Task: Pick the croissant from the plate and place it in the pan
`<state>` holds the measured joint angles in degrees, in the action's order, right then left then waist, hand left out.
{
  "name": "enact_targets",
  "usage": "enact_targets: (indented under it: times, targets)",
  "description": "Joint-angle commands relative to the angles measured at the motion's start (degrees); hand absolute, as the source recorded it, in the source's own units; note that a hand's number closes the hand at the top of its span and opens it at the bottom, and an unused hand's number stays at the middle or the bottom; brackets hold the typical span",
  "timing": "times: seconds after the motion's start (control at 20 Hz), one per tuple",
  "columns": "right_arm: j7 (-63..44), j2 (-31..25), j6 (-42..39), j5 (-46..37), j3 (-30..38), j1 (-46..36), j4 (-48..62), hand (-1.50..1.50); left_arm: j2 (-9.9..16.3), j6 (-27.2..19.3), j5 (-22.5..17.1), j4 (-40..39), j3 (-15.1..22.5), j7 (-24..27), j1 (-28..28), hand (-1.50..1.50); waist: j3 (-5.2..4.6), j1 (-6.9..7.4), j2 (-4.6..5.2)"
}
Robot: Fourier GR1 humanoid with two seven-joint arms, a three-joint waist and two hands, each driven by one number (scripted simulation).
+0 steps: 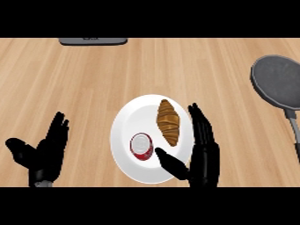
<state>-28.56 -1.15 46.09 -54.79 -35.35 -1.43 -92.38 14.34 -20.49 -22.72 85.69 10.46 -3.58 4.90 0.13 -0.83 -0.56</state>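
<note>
Pale wooden counter, white plate (croissant on it), pan at right

Both hands are matte black. The left hand and right hand have slender, segmented fingers.

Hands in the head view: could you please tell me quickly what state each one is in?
Left hand: open, fingers straight, holding nothing, left of the round white plate.
Right hand: open, holding nothing, beside the golden-brown croissant.
</note>
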Motion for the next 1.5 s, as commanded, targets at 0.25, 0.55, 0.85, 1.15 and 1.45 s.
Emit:
enact_targets:
  times: [0.25,0.55,0.85,1.15,1.45]
  targets:
    - [-29.6,1.1,-23.7,-8.2,4.8,-19.9,2.2,-1.50,-0.4,2.0,-0.4,-3.0,0.0,-0.9,-0.7,0.00,-0.27,1.77,0.62]
    - [-35.7,1.1,-48.6,0.2,7.5,-25.2,8.2,-1.50,-1.6,0.1,0.9,-2.2,0.9,-1.3,-2.1,0.00,-0.30,1.89,0.79]
    - [-36.9,1.1,-53.0,5.2,10.2,-33.8,13.9,-1.50,-4.7,-0.3,2.8,-6.1,1.2,1.8,-3.1,0.00,-0.16,1.36,0.64]
    - [-37.8,1.1,-61.9,11.7,14.5,-36.0,20.4,-1.50,-3.6,0.0,2.4,-1.1,1.9,-0.6,-0.1,0.00,-0.13,1.72,0.52]
    - [-36.6,1.1,-64.9,17.3,15.5,-35.9,22.1,-1.50,-3.0,2.5,0.6,-5.1,-1.6,-0.5,-2.5,0.00,-0.16,0.91,0.60]
